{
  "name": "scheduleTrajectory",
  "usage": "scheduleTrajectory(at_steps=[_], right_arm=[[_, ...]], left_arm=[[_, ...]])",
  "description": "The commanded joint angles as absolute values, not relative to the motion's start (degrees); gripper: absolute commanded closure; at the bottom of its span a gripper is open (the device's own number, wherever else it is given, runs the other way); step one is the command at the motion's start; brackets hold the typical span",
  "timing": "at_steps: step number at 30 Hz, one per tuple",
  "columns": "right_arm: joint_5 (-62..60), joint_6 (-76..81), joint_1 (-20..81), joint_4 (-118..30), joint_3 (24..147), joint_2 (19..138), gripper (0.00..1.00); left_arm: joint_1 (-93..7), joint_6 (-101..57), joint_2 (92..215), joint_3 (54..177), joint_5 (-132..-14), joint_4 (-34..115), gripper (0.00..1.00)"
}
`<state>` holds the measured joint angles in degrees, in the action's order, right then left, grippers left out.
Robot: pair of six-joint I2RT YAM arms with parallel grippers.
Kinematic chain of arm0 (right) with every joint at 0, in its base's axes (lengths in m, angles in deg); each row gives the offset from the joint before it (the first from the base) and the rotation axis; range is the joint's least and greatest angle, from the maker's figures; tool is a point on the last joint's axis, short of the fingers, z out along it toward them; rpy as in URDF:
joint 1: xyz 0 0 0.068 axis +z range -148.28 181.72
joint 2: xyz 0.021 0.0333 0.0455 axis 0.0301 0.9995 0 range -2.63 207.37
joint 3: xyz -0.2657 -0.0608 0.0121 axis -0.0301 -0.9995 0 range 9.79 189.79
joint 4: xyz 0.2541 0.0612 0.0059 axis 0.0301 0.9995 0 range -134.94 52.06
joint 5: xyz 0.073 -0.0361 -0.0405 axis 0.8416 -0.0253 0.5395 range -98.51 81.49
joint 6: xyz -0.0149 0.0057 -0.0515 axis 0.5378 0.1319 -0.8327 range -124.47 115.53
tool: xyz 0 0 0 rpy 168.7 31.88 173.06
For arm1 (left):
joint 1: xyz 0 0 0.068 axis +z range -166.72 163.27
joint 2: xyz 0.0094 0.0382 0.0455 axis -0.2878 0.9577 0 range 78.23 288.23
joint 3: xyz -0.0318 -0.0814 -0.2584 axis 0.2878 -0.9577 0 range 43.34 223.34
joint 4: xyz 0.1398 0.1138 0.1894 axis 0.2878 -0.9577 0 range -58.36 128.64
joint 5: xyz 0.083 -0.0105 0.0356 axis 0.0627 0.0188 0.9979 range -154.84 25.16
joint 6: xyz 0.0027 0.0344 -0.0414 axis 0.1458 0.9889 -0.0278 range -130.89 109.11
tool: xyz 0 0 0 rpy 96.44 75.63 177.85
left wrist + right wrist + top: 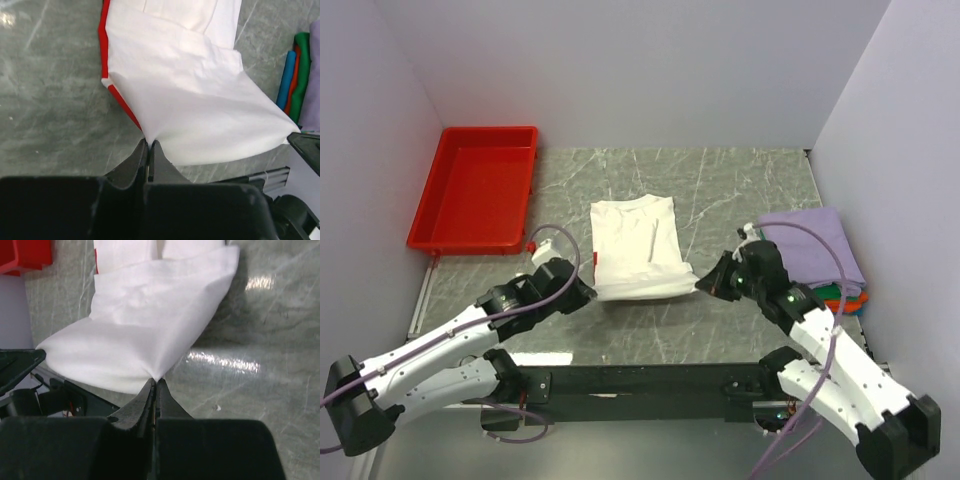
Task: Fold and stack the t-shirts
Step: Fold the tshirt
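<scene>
The white t-shirt (635,245) lies mid-table, folded narrow, with a strip of red print showing along its left edge (104,45). Its near hem is lifted off the table and stretched between both grippers. My left gripper (588,292) is shut on the near left corner (148,141). My right gripper (703,283) is shut on the near right corner (157,379). A stack of folded shirts sits at the right, lavender (815,240) on top, with teal, orange and green edges (848,296) under it; these edges also show in the left wrist view (292,75).
A red plastic tray (478,188) stands at the far left of the grey marbled table (740,185). White walls close in the left, back and right sides. A black rail (640,380) runs along the near edge between the arm bases.
</scene>
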<state>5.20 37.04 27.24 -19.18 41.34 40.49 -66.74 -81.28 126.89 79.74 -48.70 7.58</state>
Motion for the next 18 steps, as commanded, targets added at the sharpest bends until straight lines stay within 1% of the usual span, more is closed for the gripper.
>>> scheduleTrajectory(at_steps=[1,8,10,13,18], right_arm=[[1.6,33.2,27.3,-19.5,48.8,45.8,1.00],[1.8,30.2,25.2,-21.3,61.4,62.1,1.00],[2.6,29.4,24.1,-21.6,65.6,65.9,1.00],[4.8,28.6,22.1,-22.0,71.1,74.9,1.00],[7.5,27.7,18.5,-21.4,82.0,84.1,1.00]], left_arm=[[-64.5,-75.7,129.5,85.2,-45.1,7.1,0.99],[-49.0,-65.7,138.6,93.1,-54.4,13.4,0.99],[-47.1,-63.3,143.5,96.7,-55.5,14.9,0.99],[-42.8,-60.8,151.2,102.4,-57.8,15.9,0.99],[-38.3,-58.6,162.9,112.0,-61.8,17.0,0.99]])
